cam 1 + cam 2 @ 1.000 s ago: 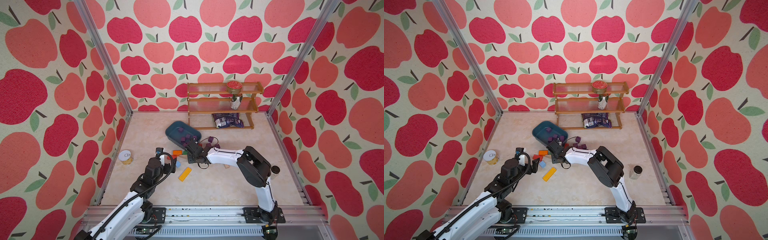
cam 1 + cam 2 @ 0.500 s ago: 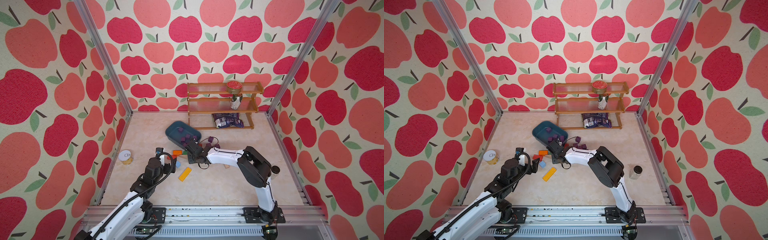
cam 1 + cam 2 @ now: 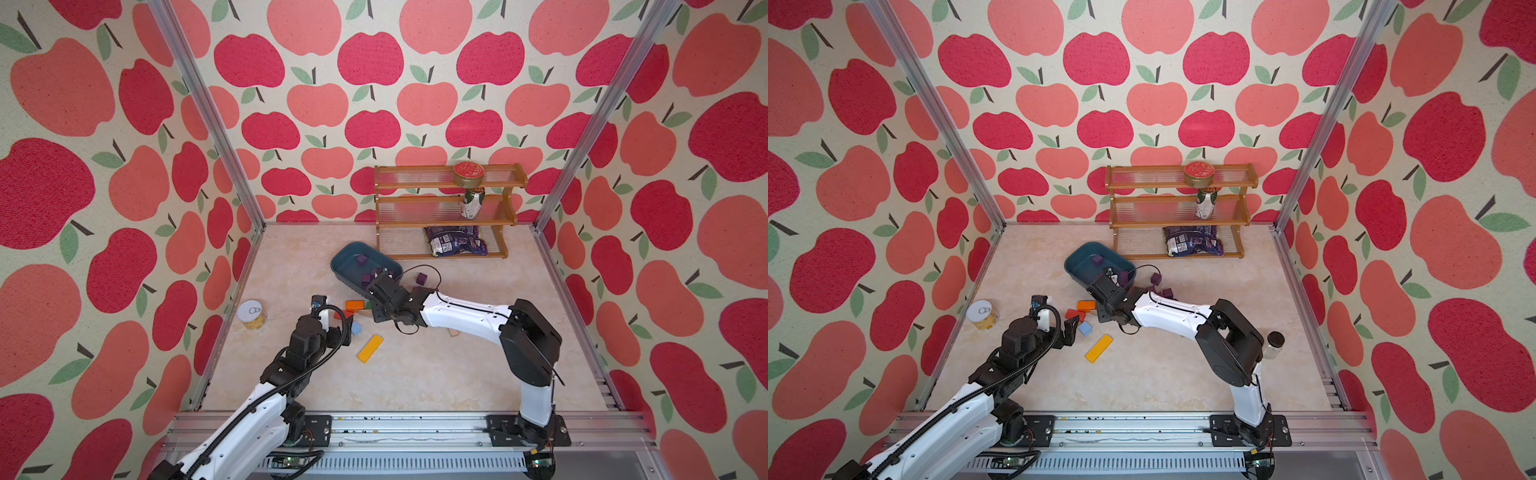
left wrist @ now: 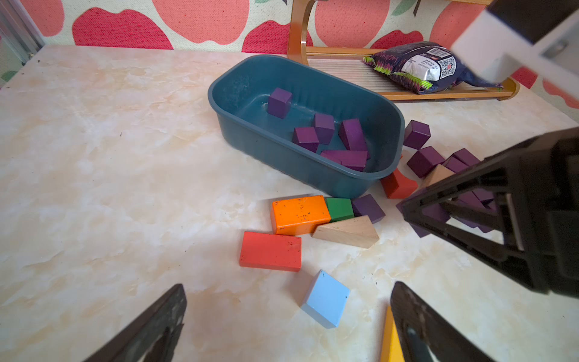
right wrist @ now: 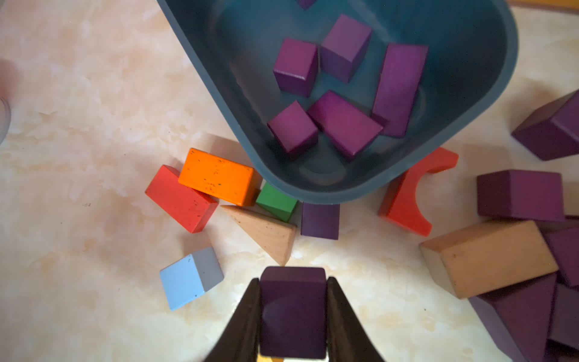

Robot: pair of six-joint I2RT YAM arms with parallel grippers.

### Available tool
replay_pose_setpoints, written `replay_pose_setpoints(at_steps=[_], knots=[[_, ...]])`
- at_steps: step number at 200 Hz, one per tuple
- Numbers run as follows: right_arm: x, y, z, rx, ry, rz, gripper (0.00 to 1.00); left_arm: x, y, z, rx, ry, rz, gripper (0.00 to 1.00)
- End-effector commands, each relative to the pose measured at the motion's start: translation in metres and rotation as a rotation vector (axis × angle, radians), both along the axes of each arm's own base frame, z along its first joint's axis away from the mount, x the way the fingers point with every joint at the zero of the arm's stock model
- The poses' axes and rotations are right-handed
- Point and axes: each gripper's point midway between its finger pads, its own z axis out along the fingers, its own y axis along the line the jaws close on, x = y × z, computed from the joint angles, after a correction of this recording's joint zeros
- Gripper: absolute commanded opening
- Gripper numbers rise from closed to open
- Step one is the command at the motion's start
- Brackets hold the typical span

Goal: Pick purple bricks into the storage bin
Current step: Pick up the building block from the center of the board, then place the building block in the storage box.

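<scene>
Six purple bricks [image 5: 343, 122] sit in bin [image 5: 344, 192] (one gripped).

Lit brightly and evenly, diffuse. Soft, short shadows under blocks [image 4: 269, 250] on the bench [image 4: 94, 156]. Strong wide-angle stretching toward frame edges in both top views. Wrist views sharp mid-frame, blurred near the left claw [image 4: 288, 285] and right claw [image 5: 293, 282].
</scene>
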Motion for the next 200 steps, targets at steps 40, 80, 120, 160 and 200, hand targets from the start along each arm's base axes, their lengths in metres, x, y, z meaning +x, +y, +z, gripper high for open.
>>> replay_pose_setpoints(at_steps=[40, 80, 120, 160, 200], knots=[[0.047, 0.008, 0.037, -0.015, -0.073, 0.019, 0.15, 0.000, 0.003, -0.002, -0.016, 0.004, 0.015, 0.99], [0.076, 0.012, 0.019, -0.024, -0.035, 0.009, 0.15, 0.000, 0.003, -0.002, -0.018, 0.005, 0.017, 0.99], [0.091, 0.012, 0.000, -0.022, 0.002, -0.006, 0.15, 0.000, 0.004, -0.002, -0.021, 0.006, 0.021, 0.99], [0.104, 0.008, -0.011, -0.003, 0.030, -0.025, 0.20, 0.000, 0.004, -0.003, -0.021, 0.008, 0.021, 0.99], [0.105, 0.012, 0.002, 0.028, 0.001, 0.014, 0.71, 0.000, 0.004, -0.004, -0.023, 0.010, 0.022, 0.99]])
